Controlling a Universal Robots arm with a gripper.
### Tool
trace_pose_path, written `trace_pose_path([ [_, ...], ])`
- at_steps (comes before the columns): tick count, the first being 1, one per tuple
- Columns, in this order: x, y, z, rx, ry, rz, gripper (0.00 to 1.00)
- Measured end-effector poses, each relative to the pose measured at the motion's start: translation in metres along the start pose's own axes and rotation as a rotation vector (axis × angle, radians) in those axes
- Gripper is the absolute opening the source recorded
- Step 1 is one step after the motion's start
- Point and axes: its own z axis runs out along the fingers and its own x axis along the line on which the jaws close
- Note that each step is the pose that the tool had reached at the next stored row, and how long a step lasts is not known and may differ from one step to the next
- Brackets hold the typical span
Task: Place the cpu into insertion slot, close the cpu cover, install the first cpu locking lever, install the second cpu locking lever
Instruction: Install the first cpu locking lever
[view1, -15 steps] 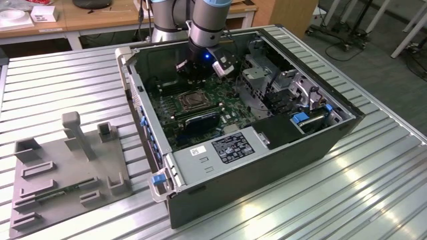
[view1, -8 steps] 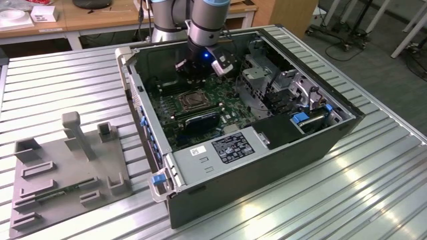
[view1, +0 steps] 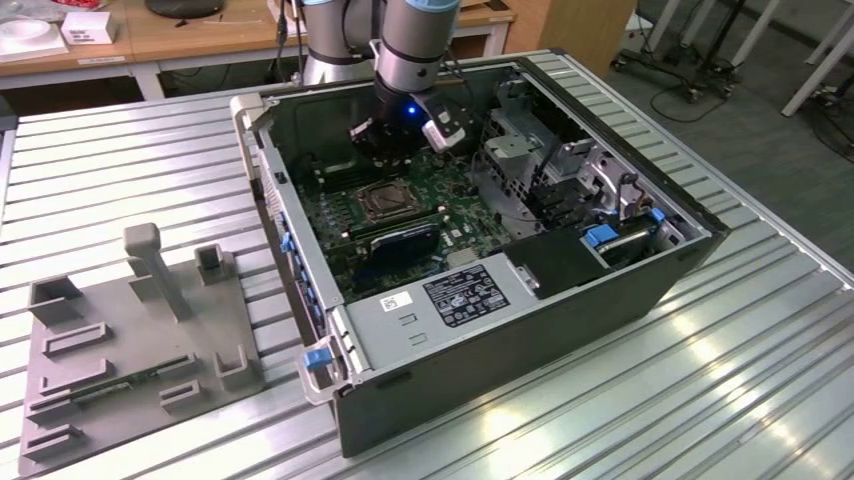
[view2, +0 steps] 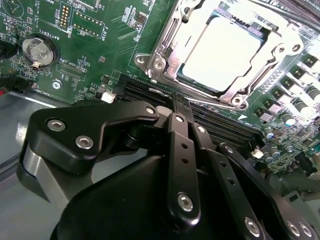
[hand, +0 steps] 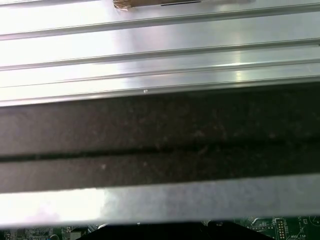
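The cpu (view2: 222, 47) lies pale and flat in the insertion slot (view2: 235, 97), which sits on the green motherboard (view2: 90, 50). The silvery cpu cover (view2: 167, 50) lies down around it, and the chip shows through its window. My gripper (view2: 179, 100) hovers just beside the socket, over the black memory slots, with its black fingers (view2: 180, 150) shut and nothing between them. In the exterior view the gripper (view1: 384, 152) reaches down into the open computer case, just behind the insertion slot (view1: 380, 202).
Black memory slots (view2: 145, 90) run beside the socket, and a coin battery (view2: 37, 50) sits further off. The case walls (view1: 534, 330) and a drive cage (view1: 561, 170) hem in the board. A grey fixture (view1: 134, 330) lies on the slatted metal table at the exterior view's left.
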Motion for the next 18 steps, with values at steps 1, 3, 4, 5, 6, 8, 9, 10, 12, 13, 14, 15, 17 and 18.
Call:
trace_pose_path([
  [1,0.0,0.0,0.0001,0.0004,-0.0002,0.0,0.11],
  [3,0.0,-0.0002,0.0002,0.0007,-0.0006,0.0,0.11],
  [4,0.0,-0.0007,0.0001,0.001,-0.0006,0.0,0.11],
  [5,0.0,-0.0011,0.0,0.0014,-0.0006,0.0,0.11],
  [6,-0.0001,-0.0015,-0.0001,0.0018,-0.0006,0.0,0.11],
  [8,-0.0002,-0.0022,-0.0001,0.0026,-0.0007,0.0,0.11],
  [9,-0.0002,-0.0025,-0.0002,0.003,-0.0007,0.0,0.11],
  [10,-0.0002,-0.0029,-0.0002,0.0034,-0.0007,0.0,0.11],
  [12,-0.0003,-0.0036,-0.0002,0.0041,-0.0008,0.0,0.11],
  [13,-0.0003,-0.0039,-0.0002,0.0044,-0.0009,0.0,0.11],
  [14,-0.0003,-0.0039,-0.0002,0.0045,-0.0009,0.0,0.11],
  [15,-0.0003,-0.0039,-0.0002,0.0045,-0.0009,0.0,0.11],
  [17,-0.0003,-0.0039,-0.0002,0.0046,-0.0009,0.0,0.11],
  [18,-0.0003,-0.0039,-0.0003,0.0046,-0.0009,0.0,0.11],
])
